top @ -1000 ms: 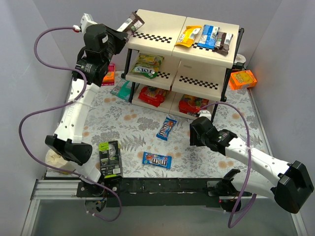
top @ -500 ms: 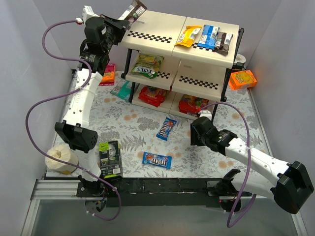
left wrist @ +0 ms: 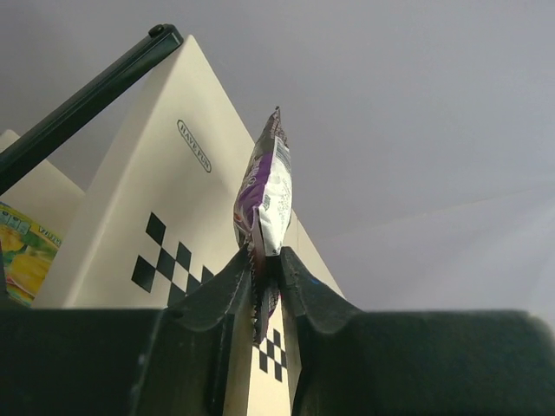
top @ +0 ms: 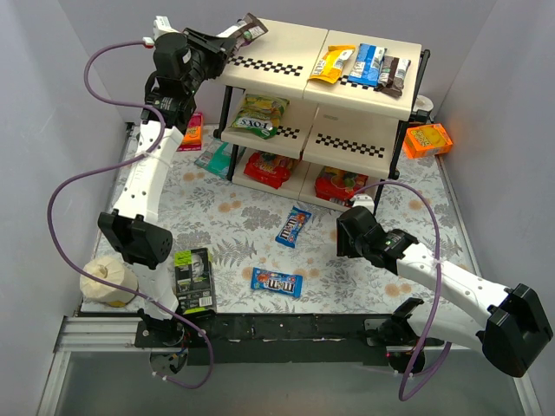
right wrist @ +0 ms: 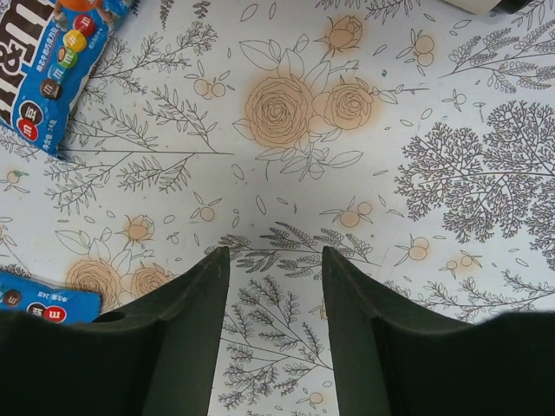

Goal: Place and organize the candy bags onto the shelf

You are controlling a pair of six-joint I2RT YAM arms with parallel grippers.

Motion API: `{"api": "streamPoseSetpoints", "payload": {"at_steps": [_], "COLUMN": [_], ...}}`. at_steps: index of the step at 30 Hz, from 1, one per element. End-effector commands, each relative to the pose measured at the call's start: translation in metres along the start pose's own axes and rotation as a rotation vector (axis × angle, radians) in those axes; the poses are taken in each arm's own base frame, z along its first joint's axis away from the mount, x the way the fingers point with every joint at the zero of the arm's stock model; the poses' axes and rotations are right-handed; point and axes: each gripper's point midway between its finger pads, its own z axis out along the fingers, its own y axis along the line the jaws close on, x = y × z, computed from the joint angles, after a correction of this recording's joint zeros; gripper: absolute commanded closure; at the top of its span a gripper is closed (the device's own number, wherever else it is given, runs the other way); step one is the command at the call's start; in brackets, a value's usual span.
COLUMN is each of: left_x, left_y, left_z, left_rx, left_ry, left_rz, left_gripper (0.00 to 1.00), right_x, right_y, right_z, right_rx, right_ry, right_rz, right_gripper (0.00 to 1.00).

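Top external view: my left gripper (top: pixel 232 36) is clamped on one end of a dark brown glossy candy packet (top: pixel 250 28), held just above the left back corner of the cream 3-tier shelf (top: pixel 277 42). The packet's long axis points away from the gripper, toward the top panel. My right gripper (top: pixel 349 232) hangs apart and empty, low over the floral table (top: pixel 217 217), with 2 blue M&M's bags (top: pixel 293 225) to its left.

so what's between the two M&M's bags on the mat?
Only bare floral mat between the upper M&M's bag and the lower M&M's bag; the top view shows it.
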Motion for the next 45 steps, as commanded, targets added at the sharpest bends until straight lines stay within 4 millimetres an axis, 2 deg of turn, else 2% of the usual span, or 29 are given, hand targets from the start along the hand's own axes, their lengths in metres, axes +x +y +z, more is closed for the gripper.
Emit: {"api": "streamPoseSetpoints", "payload": {"at_steps": [1,6,15,24,35,39,44,45], "left_x": [0.001,0.003,0.001,0.0,0.001,0.001,-0.003,-0.006], "left_y": [-0.011,-0.014,-0.015,-0.011,-0.003,0.006,0.008,0.008], "left_z": [-0.008,-0.01,-0.018,-0.038,-0.059,-0.066,-0.08,-0.088], "left_rx": [0.026,0.031,0.009,-0.059,-0.121,-0.152,-0.176,-0.18], "left_ry": [0.002,0.008,-0.021,-0.072,-0.082,-0.08,-0.092,-0.096], "left_rz": [-0.021,-0.014,0.016,0.124,0.232,0.243,0.261,0.269], "left_gripper": [0.84,0.82,0.62,0.5,0.48,0.47,0.46,0.45], "right_x": [-0.007,-0.006,-0.006,-0.005,-0.003,-0.002,-0.002,-0.003], "right_y": [-0.001,-0.002,-0.003,-0.003,-0.001,-0.001,-0.002,-0.002], "right_z": [-0.001,-0.001,0.0,0.0,0.002,0.002,0.002,0.002], "right_rx": [-0.003,-0.002,-0.001,-0.005,-0.01,-0.008,-0.008,-0.007], "right_ry": [-0.038,-0.038,-0.038,-0.035,-0.022,-0.02,-0.018,-0.02], "right_rz": [0.014,0.015,0.012,0.008,0.002,-0.002,-0.006,-0.004], "right_gripper": [0.46,0.46,0.46,0.46,0.46,0.46,0.46,0.46]}}
